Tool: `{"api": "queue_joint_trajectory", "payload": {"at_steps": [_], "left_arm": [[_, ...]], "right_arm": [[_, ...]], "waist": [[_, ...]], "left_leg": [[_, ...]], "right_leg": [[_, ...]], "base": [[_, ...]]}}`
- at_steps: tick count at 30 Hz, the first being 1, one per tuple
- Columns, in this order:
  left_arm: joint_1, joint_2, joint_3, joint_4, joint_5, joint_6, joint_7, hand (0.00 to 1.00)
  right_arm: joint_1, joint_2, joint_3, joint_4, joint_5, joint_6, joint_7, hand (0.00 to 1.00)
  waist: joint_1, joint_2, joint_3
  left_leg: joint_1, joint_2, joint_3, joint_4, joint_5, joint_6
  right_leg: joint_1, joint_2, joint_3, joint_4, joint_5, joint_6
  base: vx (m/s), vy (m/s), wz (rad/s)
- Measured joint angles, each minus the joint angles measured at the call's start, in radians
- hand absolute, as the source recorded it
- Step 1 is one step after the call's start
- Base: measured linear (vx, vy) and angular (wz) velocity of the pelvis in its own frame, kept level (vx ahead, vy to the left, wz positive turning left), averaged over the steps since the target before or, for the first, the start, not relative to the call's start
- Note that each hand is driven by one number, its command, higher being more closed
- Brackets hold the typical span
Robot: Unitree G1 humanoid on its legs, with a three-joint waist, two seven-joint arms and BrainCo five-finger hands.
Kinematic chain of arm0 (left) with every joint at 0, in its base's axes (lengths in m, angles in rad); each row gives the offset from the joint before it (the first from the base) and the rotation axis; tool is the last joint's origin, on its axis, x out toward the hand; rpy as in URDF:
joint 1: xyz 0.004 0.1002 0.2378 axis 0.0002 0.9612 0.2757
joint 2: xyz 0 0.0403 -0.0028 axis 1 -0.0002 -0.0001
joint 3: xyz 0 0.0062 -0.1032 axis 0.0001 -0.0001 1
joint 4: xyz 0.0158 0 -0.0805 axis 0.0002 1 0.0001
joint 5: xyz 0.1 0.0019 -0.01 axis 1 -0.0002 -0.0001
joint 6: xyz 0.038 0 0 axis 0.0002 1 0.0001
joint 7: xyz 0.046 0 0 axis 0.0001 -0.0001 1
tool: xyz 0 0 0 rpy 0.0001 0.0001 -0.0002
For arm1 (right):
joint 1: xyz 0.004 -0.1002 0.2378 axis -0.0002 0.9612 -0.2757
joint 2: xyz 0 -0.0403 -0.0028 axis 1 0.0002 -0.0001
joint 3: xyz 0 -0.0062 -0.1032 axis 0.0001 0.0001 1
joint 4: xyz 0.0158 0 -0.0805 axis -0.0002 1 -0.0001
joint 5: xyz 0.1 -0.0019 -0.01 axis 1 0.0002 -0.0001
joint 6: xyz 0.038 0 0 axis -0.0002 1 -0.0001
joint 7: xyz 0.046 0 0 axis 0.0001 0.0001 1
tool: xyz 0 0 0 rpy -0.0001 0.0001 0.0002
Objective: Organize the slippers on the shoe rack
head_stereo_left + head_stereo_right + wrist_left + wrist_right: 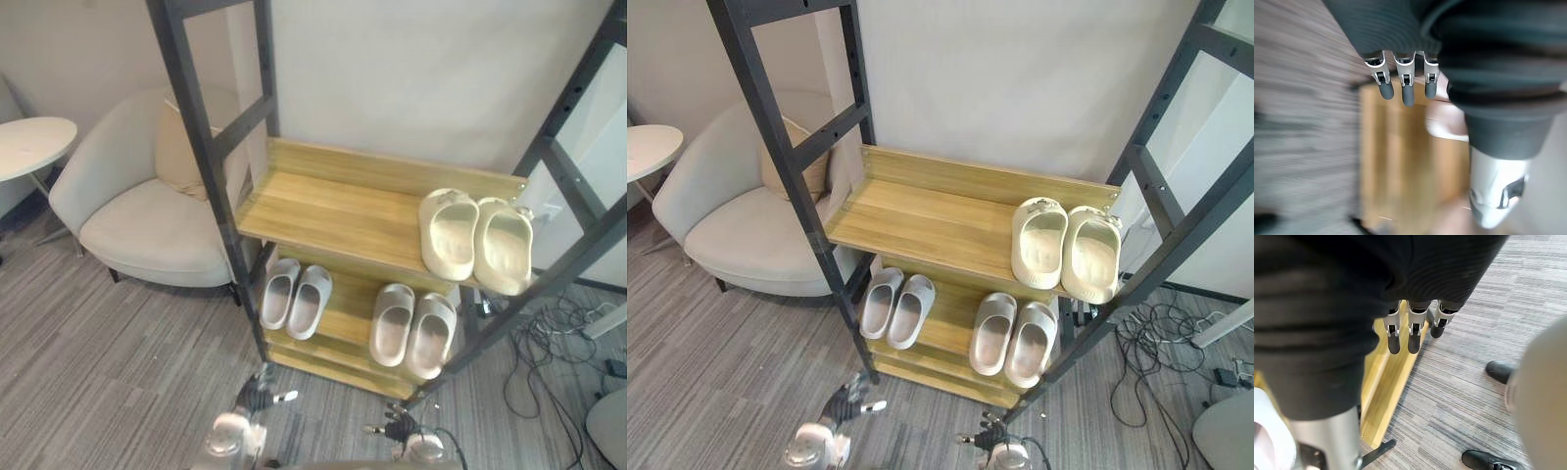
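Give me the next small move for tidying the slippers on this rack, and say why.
Probably lift the right hand to the cream pair on the upper shelf and nudge it back: its front ends seem to overhang the edge, while the left grey pair and right grey pair on the lower shelf sit inside. The left hand also hangs open and empty.

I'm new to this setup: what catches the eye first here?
A cream pair of slippers sits at the right end of the upper shelf of the shoe rack. Two greyish pairs stand side by side on the lower shelf. A pale armchair stands left of the rack.
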Motion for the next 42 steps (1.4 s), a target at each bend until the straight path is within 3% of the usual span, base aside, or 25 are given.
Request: {"api": "queue_joint_trajectory", "payload": {"at_steps": [7,8,10,11,12,14,15,18,20,22,25,26,27,29,31,33,34,35,36,37,40,42], "left_arm": [[-0.029,-0.013,0.031,0.091,0.046,0.009,0.064,0.00],[-0.037,-0.017,0.033,0.103,0.051,0.009,0.067,0.00],[-0.040,-0.013,0.041,0.108,0.056,0.010,0.068,0.00],[-0.041,-0.013,0.042,0.108,0.056,0.010,0.070,0.00],[-0.045,-0.016,0.044,0.112,0.054,0.013,0.082,0.00],[-0.059,-0.006,0.050,0.113,0.050,0.015,0.087,0.00],[-0.067,-0.005,0.051,0.106,0.048,0.017,0.088,0.00],[-0.079,-0.004,0.056,0.105,0.043,0.016,0.088,0.00],[-0.081,0.000,0.058,0.103,0.042,0.018,0.088,0.00],[-0.083,-0.032,0.066,0.106,0.035,0.017,0.087,0.00],[-0.091,-0.041,0.067,0.106,0.026,0.016,0.090,0.00],[-0.110,-0.042,0.067,0.106,0.013,0.016,0.097,0.00],[-0.125,-0.042,0.065,0.107,0.013,0.016,0.099,0.00],[-0.149,-0.047,0.064,0.110,0.013,0.017,0.098,0.00],[-0.158,-0.056,0.057,0.108,0.014,0.017,0.098,0.00],[-0.161,-0.056,0.049,0.099,0.015,0.009,0.099,0.00],[-0.169,-0.049,0.045,0.099,0.016,0.010,0.099,0.00],[-0.179,-0.042,0.049,0.106,0.016,0.011,0.099,0.00],[-0.175,-0.045,0.048,0.130,0.017,0.019,0.098,0.00],[-0.174,-0.052,0.047,0.151,0.020,0.029,0.098,0.00],[-0.172,-0.047,0.033,0.150,0.032,0.029,0.098,0.00],[-0.172,-0.036,0.023,0.150,0.036,0.028,0.098,0.00]], "right_arm": [[0.005,0.000,0.001,0.000,-0.022,-0.006,-0.002,0.00],[0.003,0.001,0.001,0.001,-0.028,-0.006,-0.002,0.00],[0.004,0.005,-0.001,0.000,-0.028,-0.007,-0.005,0.00],[0.003,0.005,-0.001,0.000,-0.028,-0.007,-0.007,0.00],[-0.005,-0.003,-0.001,-0.010,-0.033,-0.009,-0.009,0.00],[-0.007,-0.016,-0.012,-0.010,-0.028,-0.026,-0.008,0.00],[-0.002,-0.019,-0.023,-0.010,-0.025,-0.032,0.002,0.00],[0.004,-0.040,-0.041,-0.011,-0.001,-0.056,0.007,0.00],[0.009,-0.048,-0.050,-0.010,0.006,-0.054,0.005,0.00],[0.000,-0.072,-0.077,-0.010,0.023,-0.052,0.003,0.00],[-0.005,-0.071,-0.078,-0.012,0.023,-0.048,-0.001,0.00],[-0.018,-0.065,-0.081,-0.012,0.023,-0.046,-0.004,0.00],[-0.025,-0.043,-0.084,-0.013,0.023,-0.046,-0.011,0.00],[-0.044,-0.028,-0.102,-0.015,0.024,-0.046,-0.023,0.00],[-0.036,-0.036,-0.116,-0.047,0.026,-0.045,-0.027,0.00],[-0.036,-0.044,-0.118,-0.060,0.033,-0.046,-0.027,0.00],[-0.030,-0.039,-0.118,-0.075,0.044,-0.046,-0.027,0.00],[-0.047,-0.026,-0.118,-0.076,0.044,-0.047,-0.027,0.00],[-0.059,-0.031,-0.114,-0.088,0.045,-0.047,-0.025,0.00],[-0.058,-0.031,-0.119,-0.093,0.045,-0.047,-0.027,0.00],[-0.054,-0.017,-0.115,-0.091,0.044,-0.045,-0.023,0.00],[-0.060,-0.008,-0.109,-0.089,0.044,-0.045,-0.021,0.00]], "waist": [[0.001,0.007,0.003],[0.002,0.007,0.005],[0.002,-0.012,-0.001],[0.002,-0.012,0.002],[0.000,-0.015,0.011],[-0.004,-0.012,0.039],[-0.003,-0.020,0.048],[-0.011,-0.027,0.045],[-0.016,-0.043,0.036],[-0.008,0.015,0.058],[-0.009,0.050,0.060],[-0.004,0.054,0.069],[-0.008,0.043,0.078],[-0.017,0.027,0.105],[-0.021,0.047,0.119],[-0.024,0.051,0.119],[-0.030,0.034,0.114],[-0.028,0.018,0.121],[-0.028,0.044,0.129],[-0.036,0.063,0.132],[-0.029,0.052,0.131],[-0.027,0.052,0.130]], "left_leg": [[0.015,0.005,0.017,0.000,-0.009,-0.001],[0.013,0.004,0.017,0.000,-0.019,0.001],[-0.003,-0.020,0.005,0.000,-0.030,0.012],[-0.006,-0.024,-0.004,0.000,-0.035,0.017],[-0.009,-0.030,-0.033,0.003,-0.037,0.020],[-0.021,-0.035,-0.093,0.047,-0.041,0.026],[-0.022,-0.037,-0.138,0.067,-0.042,0.034],[-0.117,-0.073,-0.266,0.119,-0.053,0.021],[-0.167,-0.114,-0.332,0.134,-0.040,0.006],[-0.213,-0.096,-0.392,0.150,-0.020,-0.015],[-0.268,-0.078,-0.470,0.168,-0.006,-0.040],[-0.304,-0.059,-0.445,0.170,0.009,-0.044],[-0.334,-0.034,-0.314,0.182,-0.008,0.015],[-0.418,0.042,-0.022,0.362,-0.063,0.077],[-0.447,0.083,0.178,0.484,-0.095,0.072],[-0.443,0.041,0.194,0.427,-0.081,0.087],[-0.426,0.008,0.200,0.348,-0.071,0.098],[-0.431,0.013,0.273,0.388,-0.119,0.124],[-0.437,0.087,0.380,0.553,-0.214,0.132],[-0.422,0.080,0.376,0.548,-0.246,0.113],[-0.366,0.002,0.324,0.425,-0.198,0.131],[-0.347,-0.020,0.271,0.380,-0.196,0.132]], "right_leg": [[-0.010,0.001,0.028,0.030,-0.015,0.003],[-0.038,-0.010,0.027,0.085,-0.053,0.005],[-0.118,-0.061,0.028,0.259,-0.139,0.047],[-0.134,-0.071,0.034,0.304,-0.144,0.061],[-0.218,-0.095,0.106,0.493,-0.149,0.073],[-0.275,-0.084,0.223,0.659,-0.115,0.040],[-0.294,-0.060,0.306,0.707,-0.148,0.017],[-0.284,0.030,0.529,0.540,-0.221,0.018],[-0.260,-0.002,0.530,0.429,-0.275,0.013],[-0.245,0.008,0.449,0.377,-0.260,-0.002],[-0.208,0.035,0.340,0.315,-0.239,-0.026],[-0.198,0.041,0.271,0.289,-0.227,-0.042],[-0.198,0.039,0.211,0.276,-0.220,-0.052],[-0.183,0.024,0.133,0.271,-0.219,-0.054],[-0.153,0.032,0.087,0.284,-0.227,-0.047],[-0.144,0.018,0.077,0.279,-0.242,-0.055],[-0.136,-0.007,0.066,0.243,-0.256,-0.060],[-0.127,-0.040,0.047,0.217,-0.253,-0.019],[-0.105,-0.023,0.021,0.232,-0.250,-0.010],[-0.074,-0.018,-0.001,0.227,-0.251,-0.008],[-0.069,-0.047,-0.007,0.258,-0.204,-0.011],[-0.148,-0.074,0.007,0.461,-0.191,0.001]], "base": [[-0.03,-0.003,-0.12],[-0.05,0.001,0.01],[-0.03,0.007,0.13],[0.03,-0.007,0.38],[0.03,0.013,0.66],[0.02,0.020,0.95],[0.00,-0.023,1.10],[-0.03,-0.117,1.38],[0.01,-0.128,1.22],[0.00,-0.167,1.04],[0.03,-0.147,1.09],[0.04,-0.148,1.47],[0.04,-0.130,1.40],[0.04,-0.049,1.16],[0.10,0.014,1.18],[0.13,0.135,1.32],[0.11,0.198,1.08],[0.12,0.180,0.85],[0.21,0.172,0.90],[0.19,0.107,0.79],[0.14,0.167,0.66],[0.08,0.162,0.68]]}}
